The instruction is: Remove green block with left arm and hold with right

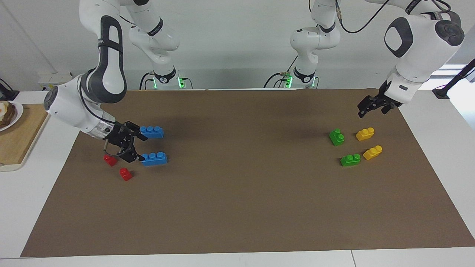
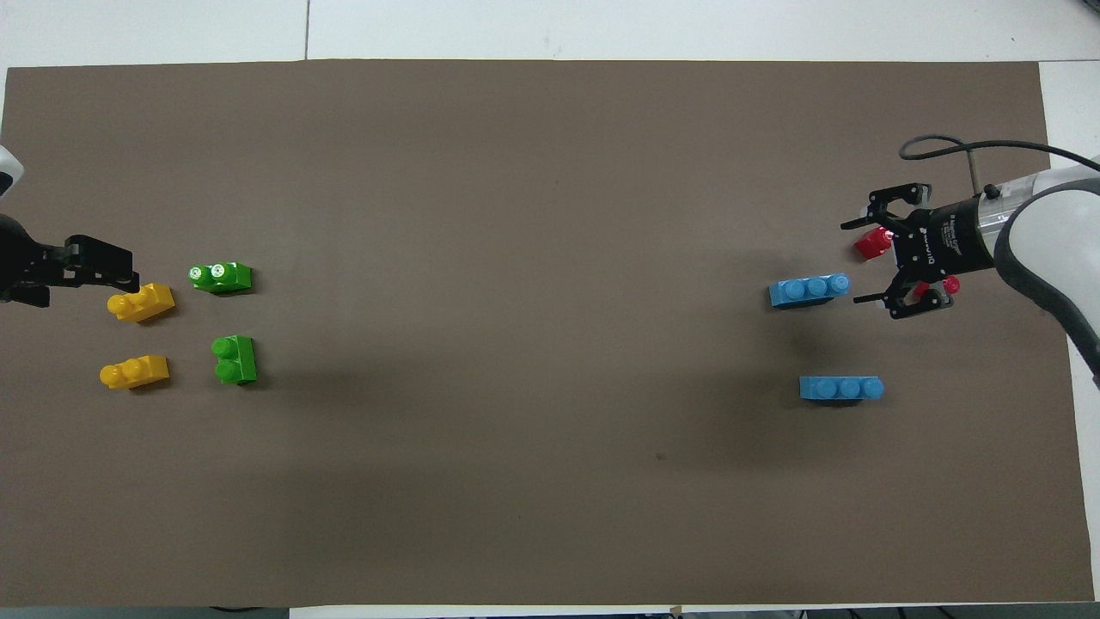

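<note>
Green blocks: two, green block and second green block, both toward the left arm's end of the tabletop.
Yellow bricks: two, yellow brick and second yellow brick, beside the green ones.
Blue bricks: two, blue brick and second blue brick, toward the right arm's end.
Red bricks: two, red brick and second red brick.
Robot arms: two.
Cutting boards: one, cutting board.

Both arms are glossy white with dark grey joint panels. The left arm carries looping black cables and a small black pincer; the right arm has a silver wrist ring and a black skeletal pincer. Green lights glow at both bases.
</note>
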Motion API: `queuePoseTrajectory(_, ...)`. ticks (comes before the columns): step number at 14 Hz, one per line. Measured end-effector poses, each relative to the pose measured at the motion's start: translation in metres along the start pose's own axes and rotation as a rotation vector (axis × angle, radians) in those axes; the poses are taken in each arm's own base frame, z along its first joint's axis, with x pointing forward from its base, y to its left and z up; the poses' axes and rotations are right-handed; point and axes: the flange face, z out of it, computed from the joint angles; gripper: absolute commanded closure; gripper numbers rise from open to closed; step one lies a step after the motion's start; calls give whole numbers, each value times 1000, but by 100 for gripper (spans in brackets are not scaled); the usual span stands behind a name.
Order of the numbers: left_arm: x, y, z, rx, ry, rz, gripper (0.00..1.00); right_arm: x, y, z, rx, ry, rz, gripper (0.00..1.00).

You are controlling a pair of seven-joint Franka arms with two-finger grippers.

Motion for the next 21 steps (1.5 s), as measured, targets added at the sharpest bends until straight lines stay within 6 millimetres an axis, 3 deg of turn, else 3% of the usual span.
queuePoseTrajectory(2, 4, 2, -5, -6, 8, 1, 0, -8, -4, -23, 15, 48, -33, 0)
queuePoseTrajectory(5, 22, 3, 2, -20, -12, -3, 0, -34, -8, -57, 43, 146, -157, 0)
queuePoseTrajectory(8, 23, 0, 6, -21, -30, -10, 0, -71, -5, -86, 42, 248, -424, 0)
queuePoseTrajectory(10, 17, -2, 3, -21, -37, -30, 0, -86, 3, -102, -4, 308, -645, 0)
queuePoseTrajectory(15, -3, -1, -8, -26, -14, -42, 0, -98, 25, -132, -196, 373, -1115, 0)
queuePoseTrajectory(21, -2, 13, -10, -25, 4, -19, 0, -95, 35, -142, -312, 343, -1273, 0)
